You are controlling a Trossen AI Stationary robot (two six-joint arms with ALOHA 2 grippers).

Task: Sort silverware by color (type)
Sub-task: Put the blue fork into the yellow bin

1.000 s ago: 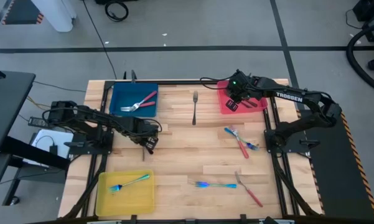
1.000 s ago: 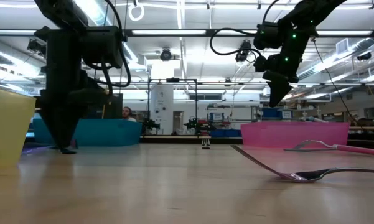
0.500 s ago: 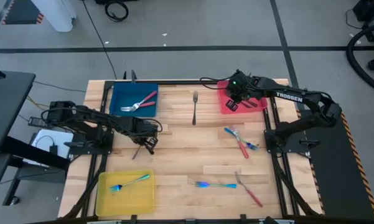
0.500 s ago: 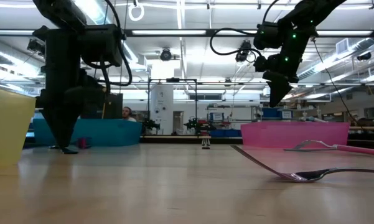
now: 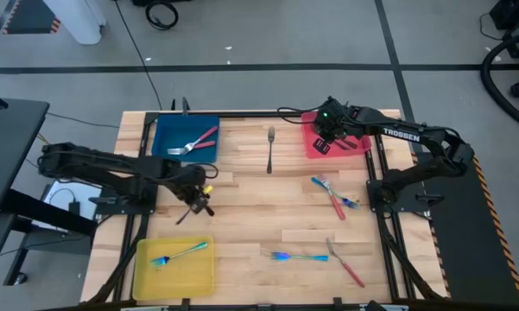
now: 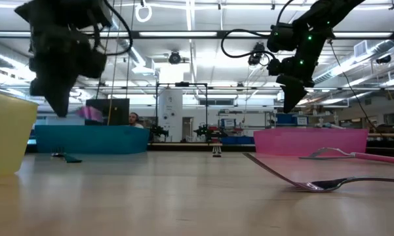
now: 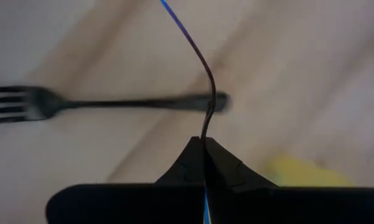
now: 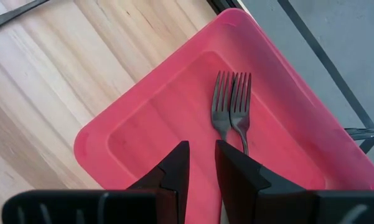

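My left gripper [image 5: 199, 195] hangs over the table's [image 5: 250, 216] left middle, between the blue tray [image 5: 164, 131] and the yellow tray [image 5: 194, 272], its fingers [image 7: 227, 168] pinched tight on a thin blue utensil [image 7: 199, 56] that sticks out past them; a dark fork [image 7: 106, 104] lies on the wood just below it. My right gripper [image 5: 325, 138] sits over the red tray [image 8: 174, 106] at the far right, its fingers [image 8: 239, 174] a narrow gap apart and holding nothing, above two grey forks [image 8: 231, 106] lying side by side in that tray. White lettering on my right arm reads TROSSEN [image 5: 401, 132]. A red-handled fork [image 5: 194, 142] lies in the blue tray, a blue fork [image 5: 180, 254] in the yellow tray. A grey fork [image 5: 270, 149] rests at far centre; red and blue pieces [image 5: 332, 195] cross at right, more [image 5: 319, 257] lie nearer.
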